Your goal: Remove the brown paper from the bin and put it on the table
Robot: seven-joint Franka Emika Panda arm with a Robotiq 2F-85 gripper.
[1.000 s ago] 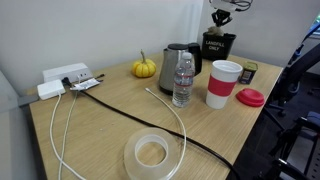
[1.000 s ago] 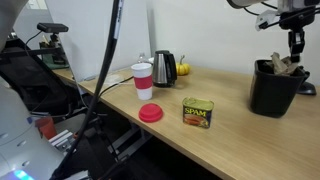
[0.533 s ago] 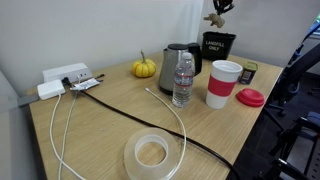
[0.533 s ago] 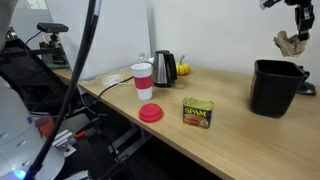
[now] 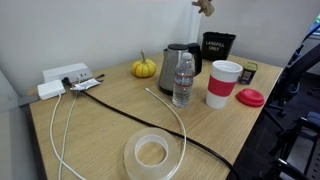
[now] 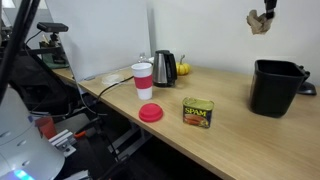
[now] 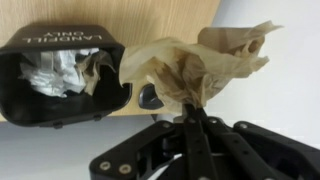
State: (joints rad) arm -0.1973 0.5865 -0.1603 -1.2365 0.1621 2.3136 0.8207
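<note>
The table sits well below my fingers, and the bin is now beneath and off to one side. I've lifted the brown paper clear, with the gripper clamped on its crumpled base. I judge only the set-down remains.

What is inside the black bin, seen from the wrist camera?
Crumpled white paper and a brownish scrap lie inside the bin. The brown paper gripped by the claw overlaps only the bin's right rim, so what lies there can be seen.

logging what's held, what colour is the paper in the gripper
Tan brown, crumpled paper; clearest in the wrist view, in the gripper.
</note>
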